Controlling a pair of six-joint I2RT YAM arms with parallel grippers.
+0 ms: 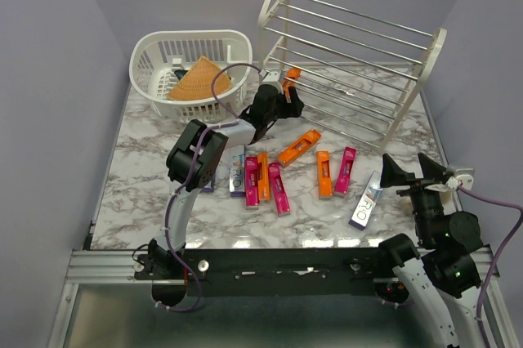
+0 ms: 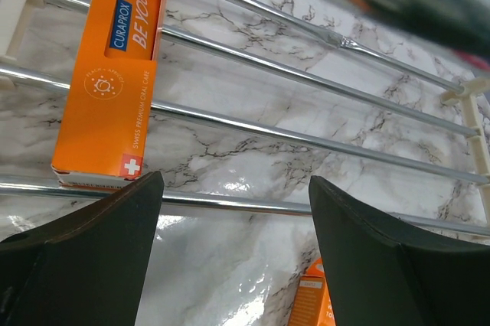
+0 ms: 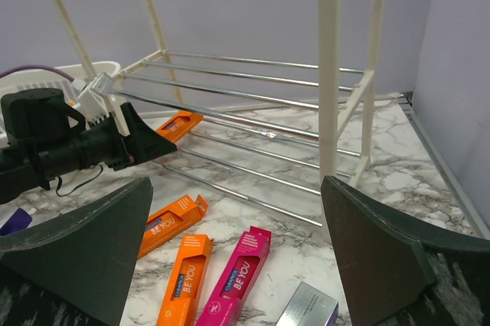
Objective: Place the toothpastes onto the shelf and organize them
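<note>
Orange carton (image 2: 115,73): lies flat on the lowest tier of the shelf (image 1: 274,5), at its left end. Its long axis crosses the rods (image 2: 321,142) and its near end sits on the nearest rod.

Left fingers (image 2: 92,249): spread wide with nothing between them, so released. One tip is just beside the carton's near corner; touching or apart, cannot tell.

Step in hand (judgement): letting go of this carton and clearing out. To do it well, back straight out toward the near side with the fingers apart, so the tip does not catch the corner and drag the carton off its rod. Only thin rods carry it, and a nudge could tip it through a gap.

Left arm pose: stretched far across the tabletop (image 1: 147,168), wrist just right of the basket (image 1: 155,54), fingers aimed into the tier's left end.

Loose cartons (image 1: 324,174): orange, pink and silver, scattered in a row on the tabletop just near of the shelf.

Right fingers (image 3: 76,242): wide apart and empty, hovering at the near right, facing the shelf.
</note>
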